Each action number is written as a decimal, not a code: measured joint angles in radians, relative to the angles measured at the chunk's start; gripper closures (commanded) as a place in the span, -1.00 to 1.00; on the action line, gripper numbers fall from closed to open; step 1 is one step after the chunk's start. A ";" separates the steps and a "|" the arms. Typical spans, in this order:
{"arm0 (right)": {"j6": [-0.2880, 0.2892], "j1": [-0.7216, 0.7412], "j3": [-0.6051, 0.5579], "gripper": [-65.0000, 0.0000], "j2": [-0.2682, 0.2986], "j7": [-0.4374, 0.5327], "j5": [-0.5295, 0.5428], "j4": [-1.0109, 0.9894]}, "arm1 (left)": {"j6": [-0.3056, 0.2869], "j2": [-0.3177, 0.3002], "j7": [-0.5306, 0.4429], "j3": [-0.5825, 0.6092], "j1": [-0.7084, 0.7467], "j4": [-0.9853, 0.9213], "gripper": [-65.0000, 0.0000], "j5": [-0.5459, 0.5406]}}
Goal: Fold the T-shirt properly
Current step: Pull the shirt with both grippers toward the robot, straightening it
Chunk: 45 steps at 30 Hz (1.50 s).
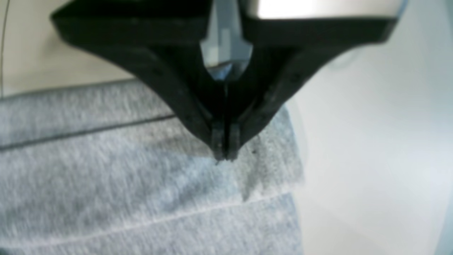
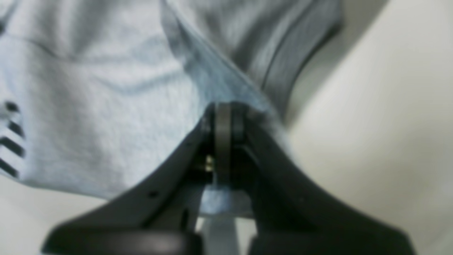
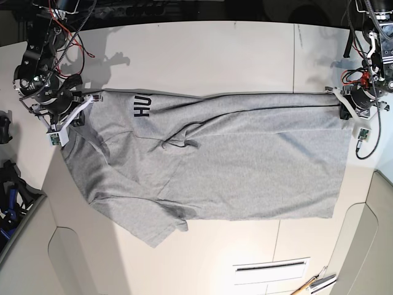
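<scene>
The T-shirt [image 3: 209, 166] lies spread across the middle of the table [image 3: 202, 49], its collar end toward the left edge in the base view and its hem toward the right edge, with black letters showing near the fold along its far side. The right gripper [image 2: 223, 117] has its jaws fully closed on a pinch of grey cloth at the shoulder end; a ridge of fabric runs up out of its tips in the right wrist view. The left gripper [image 1: 224, 156] is likewise closed tight, its tips pressed together on the hem corner near the table's right edge, where two layers of cloth are stacked.

The far long edge appears to be mid-fold, carried by both arms. The risks from here, judging by how things lie: the left pinch looks shallow, right at the corner, so a pull could slip one layer free and let the fold sag. If the two arms travel unevenly, the fold line would skew. The loose sleeve at the near left could also drag or bunch under the body, leaving a lump
</scene>
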 measured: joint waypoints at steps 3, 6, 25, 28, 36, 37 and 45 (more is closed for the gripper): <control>0.002 0.003 0.000 1.00 0.006 0.031 0.004 -0.059 | 0.000 0.000 -0.026 -0.002 -0.005 -0.047 1.00 -0.014; 0.004 0.009 0.002 1.00 0.011 0.047 0.013 -0.092 | -0.004 -0.003 -0.041 -0.004 -0.010 -0.075 1.00 -0.023; 0.007 -0.251 -0.001 1.00 0.083 -0.068 0.146 0.163 | 0.041 -0.019 -0.143 -0.016 0.156 -0.064 1.00 -0.069; 0.007 -0.278 -0.001 1.00 0.090 -0.074 0.139 0.197 | 0.041 -0.019 -0.150 -0.031 0.188 -0.061 1.00 -0.113; 0.008 -0.286 -0.002 1.00 0.122 -0.076 0.140 0.203 | -0.027 0.014 -0.123 -0.155 0.270 -0.060 1.00 -0.246; 0.008 -0.283 -0.002 1.00 0.129 -0.076 0.140 0.203 | -0.043 0.024 -0.107 -0.176 0.274 -0.060 1.00 -0.264; 0.007 -0.258 -0.002 1.00 0.138 -0.076 0.216 0.203 | -0.114 0.056 0.013 -0.257 0.290 -0.065 1.00 -0.430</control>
